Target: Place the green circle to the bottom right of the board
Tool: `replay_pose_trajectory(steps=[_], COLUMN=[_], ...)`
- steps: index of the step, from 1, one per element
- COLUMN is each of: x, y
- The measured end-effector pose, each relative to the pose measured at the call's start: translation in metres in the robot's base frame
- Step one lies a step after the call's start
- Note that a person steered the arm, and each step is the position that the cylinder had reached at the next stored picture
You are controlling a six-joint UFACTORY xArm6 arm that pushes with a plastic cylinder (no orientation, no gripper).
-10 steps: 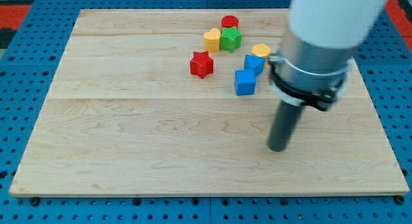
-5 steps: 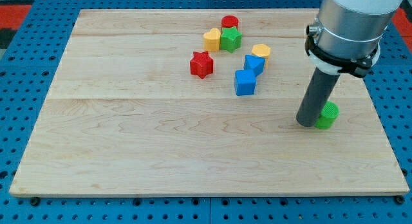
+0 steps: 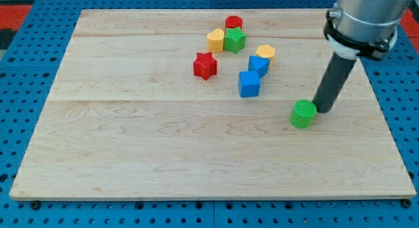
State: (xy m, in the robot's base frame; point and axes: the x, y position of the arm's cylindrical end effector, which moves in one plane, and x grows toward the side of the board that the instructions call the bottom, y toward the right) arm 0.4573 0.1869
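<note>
The green circle (image 3: 302,114) lies on the wooden board (image 3: 163,149) at the middle right. My tip (image 3: 322,110) stands right beside it, at its upper right, touching or nearly touching it. The dark rod rises from there toward the view's top right.
A cluster of blocks sits at the top centre: a red circle (image 3: 234,22), a yellow heart (image 3: 215,39), a green star (image 3: 235,40), a red star (image 3: 205,65), a yellow block (image 3: 265,52), a blue block (image 3: 258,65) and a blue cube (image 3: 249,83).
My tip moved from the circle's left to its upper right, up and right across the board. The green circle shifted left. The other blocks did not move.
</note>
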Motion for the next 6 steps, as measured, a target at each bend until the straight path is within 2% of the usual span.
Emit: replay_pose_trajectory(steps=[1, 2, 3, 5, 6], x=[0.0, 0.006, 0.016, 0.016, 0.039], y=[-0.046, -0.064, -0.025, -0.111, -0.081])
